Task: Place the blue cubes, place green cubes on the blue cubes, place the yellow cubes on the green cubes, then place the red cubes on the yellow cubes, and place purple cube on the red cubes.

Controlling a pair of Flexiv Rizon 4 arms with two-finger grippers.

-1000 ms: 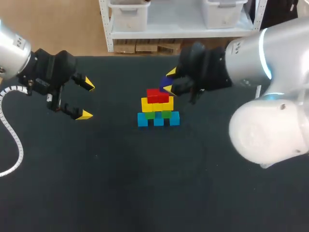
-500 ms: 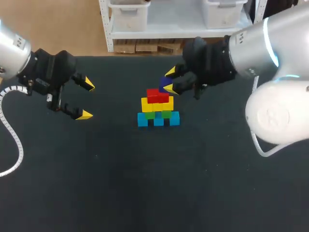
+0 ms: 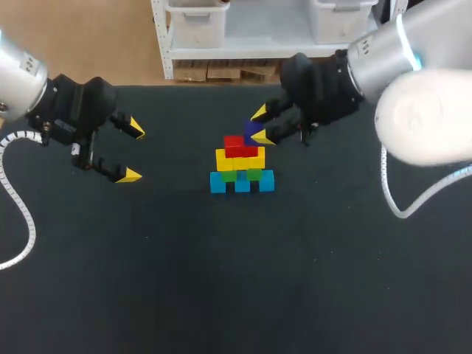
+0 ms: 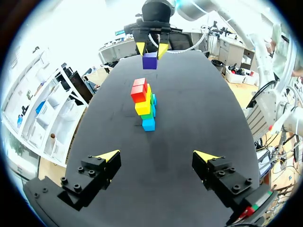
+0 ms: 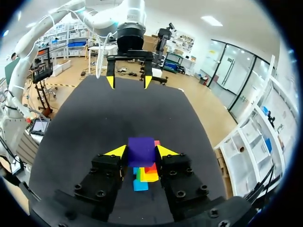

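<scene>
Seen from above, the purple cube (image 3: 251, 130) is only partly tucked behind the fingers of the right gripper (image 3: 262, 125), with the rest showing just beside the red cubes (image 3: 240, 145). The right wrist view settles it: both yellow-tipped fingers press the cube's sides, clamped on it. There, though, the cube and fingers cover most of the stack below.

The left wrist view shows the cube held in the air, apart from the red layer. It sees the stack end-on, so I can't count the cubes per layer.

The head view shows three blue cubes (image 3: 242, 183) in a row on the black table (image 3: 221, 280), with two green cubes (image 3: 228, 175) on them. Above those sit the yellow cubes (image 3: 240, 159) and the red, their seams hard to make out.

The left gripper (image 3: 133, 153) hangs well off to the stack's side, fingers spread wide, holding nothing.
</scene>
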